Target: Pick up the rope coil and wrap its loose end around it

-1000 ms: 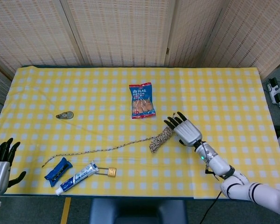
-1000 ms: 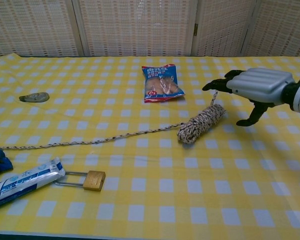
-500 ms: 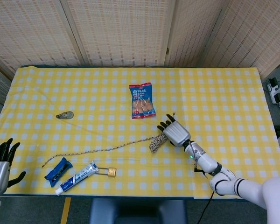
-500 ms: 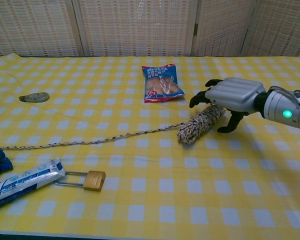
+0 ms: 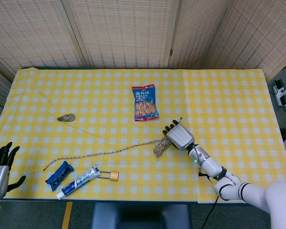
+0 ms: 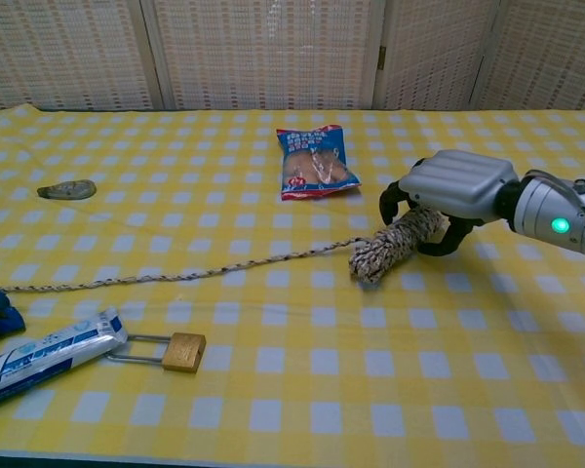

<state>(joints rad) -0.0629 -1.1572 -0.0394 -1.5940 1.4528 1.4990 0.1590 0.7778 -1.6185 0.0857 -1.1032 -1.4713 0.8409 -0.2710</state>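
Right hand: the right hand (image 6: 455, 185) is laid over the upper end of the rope coil (image 6: 395, 245), with fingers (image 6: 388, 203) curled down on one side and the thumb on the other, so the coil is gripped while resting on the tablecloth (image 5: 229, 95)
Rope coil: found right of the table's centre, just below the snack packet (image 5: 145, 102); its near end sticks out from under the hand
Loose end: the loose end (image 5: 100, 153) is stretched from the coil leftward across the cloth, lying flat, its tip close to the small blue packet (image 5: 59, 172)
Left hand: the left hand (image 5: 0, 164) is seen only in the head view, off the table's near left corner, fingers spread and nothing held
Near edge: a toothpaste tube (image 6: 47, 354) and a brass padlock (image 6: 181, 351) are lying just beside each other
Far left: a small correction tape is set apart from everything else
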